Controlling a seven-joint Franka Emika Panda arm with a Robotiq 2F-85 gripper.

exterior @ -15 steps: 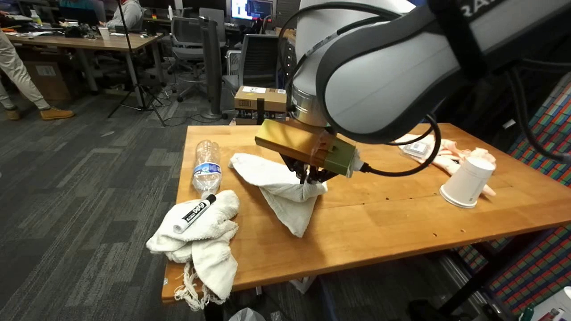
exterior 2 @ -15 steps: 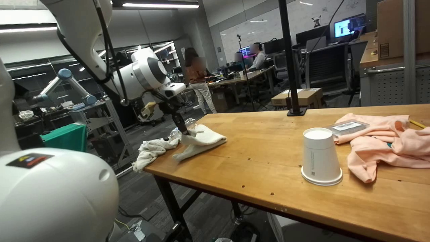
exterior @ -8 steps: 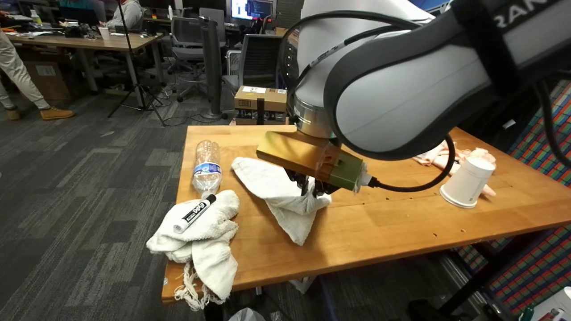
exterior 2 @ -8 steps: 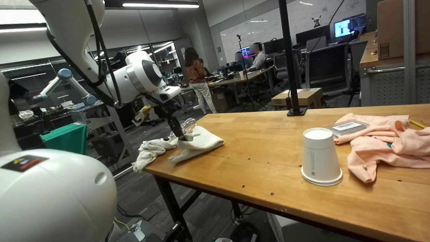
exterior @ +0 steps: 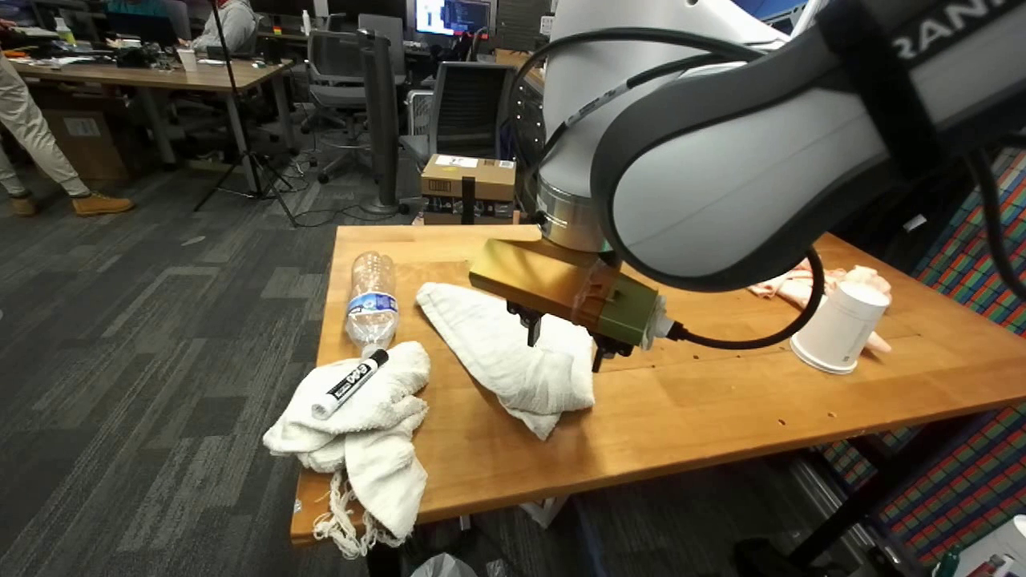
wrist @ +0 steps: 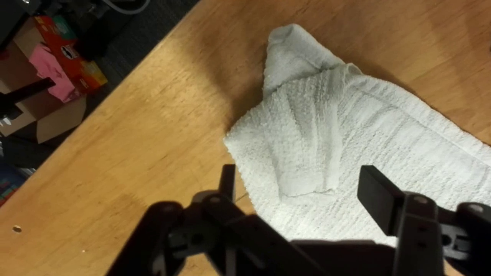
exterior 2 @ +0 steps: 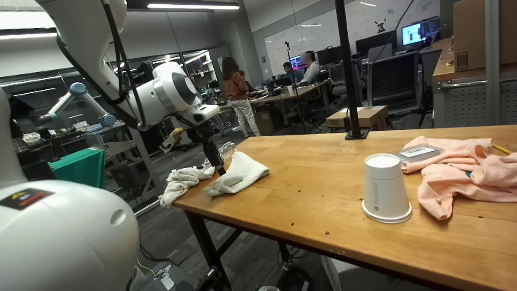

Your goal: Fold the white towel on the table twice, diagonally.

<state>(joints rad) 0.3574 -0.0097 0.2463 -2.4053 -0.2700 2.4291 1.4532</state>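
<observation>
- End effector (wrist: 297, 182), one: spread wide, pinching nothing. In the wrist view, one tip over the white towel (wrist: 360, 149), the opposite tip over bare tabletop (wrist: 153, 153) just outside its edge; contact cannot be told.
- White towel, one: below the end effector, flap uppermost. Long axis, in an exterior view, from near the plastic bottle (exterior: 373, 308) to a corner towards the tabletop's near edge. Cut off in the wrist view; under-layers hidden, fold count uncertain.
- Rumpled cloth (exterior: 385, 449), marker (exterior: 350, 385) on top.
- Paper cup (exterior 2: 387, 190), inverted, well apart.
- Pink cloth (exterior 2: 464, 182), partly hidden behind the cup.
</observation>
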